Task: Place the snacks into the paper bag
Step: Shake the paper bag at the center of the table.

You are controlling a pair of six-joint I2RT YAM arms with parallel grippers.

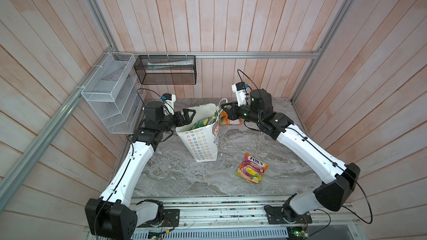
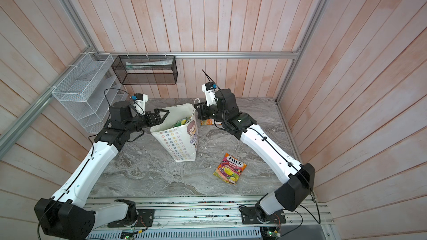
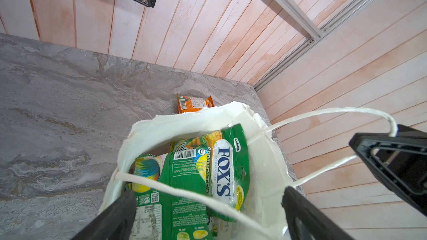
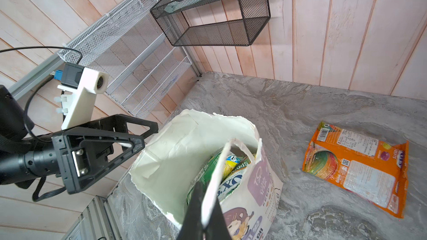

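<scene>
Two pouches lie outside the bag (image 1: pixel 203 144): orange-pink pouch (image 1: pixel 251 168) near right, orange pouch (image 4: pixel 355 167) at its far side (green pouches (image 3: pixel 208 169) inside). Over its mouth the left gripper (image 1: pixel 193 117) gapes empty; the right gripper (image 4: pixel 206 195) pinches its handle (image 4: pixel 225 155).

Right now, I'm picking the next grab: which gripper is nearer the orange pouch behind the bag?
Right. The right gripper, shut on the paper bag's handle, hangs just beside the orange pouch; the left gripper is open over the bag's opposite side.
</scene>
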